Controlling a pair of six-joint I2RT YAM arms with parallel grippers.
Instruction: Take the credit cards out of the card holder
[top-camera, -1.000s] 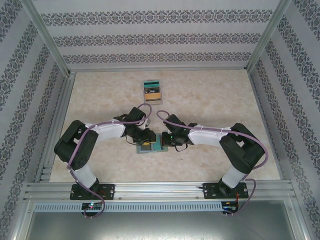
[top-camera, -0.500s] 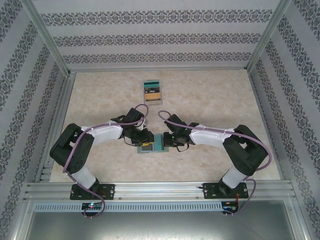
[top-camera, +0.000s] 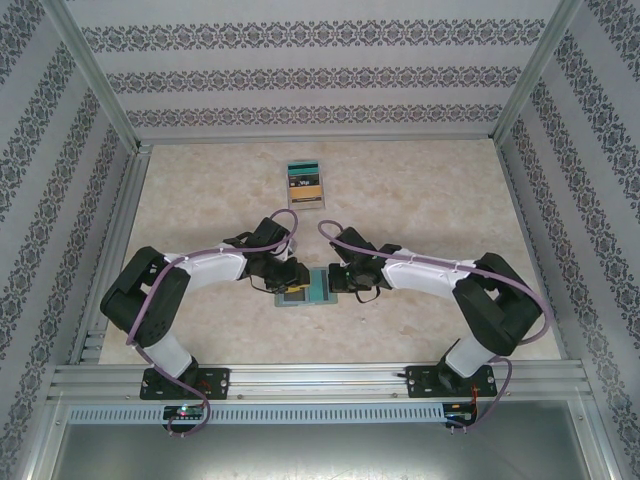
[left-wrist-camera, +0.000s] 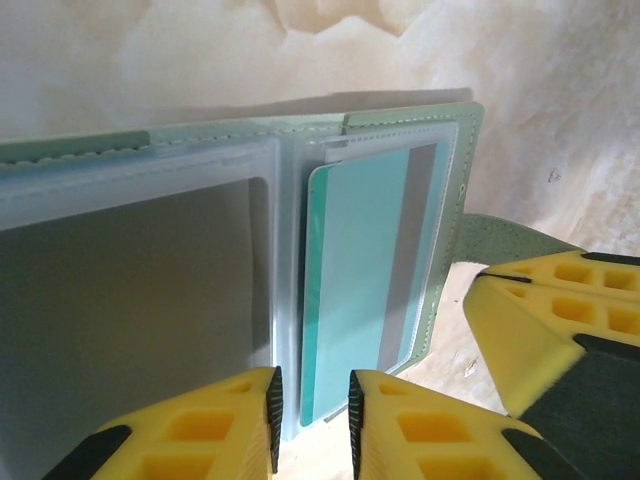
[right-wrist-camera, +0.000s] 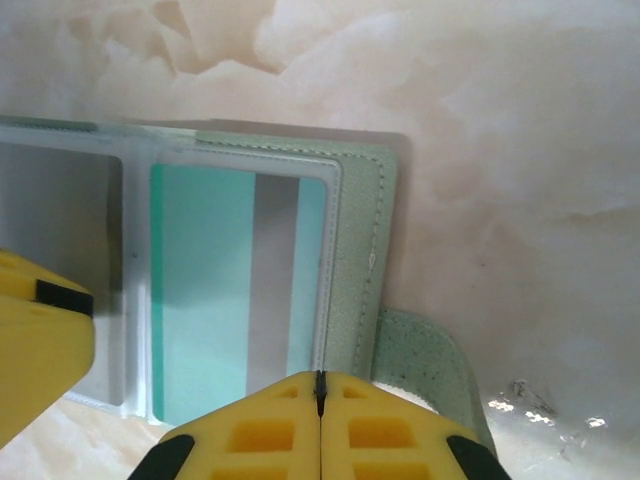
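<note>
Card holder: the card holder (top-camera: 303, 291) lay open and flat on the worktop (top-camera: 430, 200), near the front edge, between the two arms.
Right pocket: a teal card (left-wrist-camera: 360, 270) with a grey stripe sat in the clear sleeve, its near edge sticking just past the sleeve's mouth.
Left pocket: showed a plain grey face behind its clear window.
Tab: the green tab (right-wrist-camera: 425, 370) stuck out from the holder's right edge.
Left end effector (left-wrist-camera: 312, 415): the fingers stood a narrow gap apart, with the near corner of the teal card in that gap; they were not pressed together.
Right end effector (right-wrist-camera: 320, 400): the fingers were pressed fully together with nothing between them, at the near edge of the holder's right panel, beside the tab.
Loose cards (top-camera: 305, 185): these lay well apart from the holder, toward the far side of the worktop.
</note>
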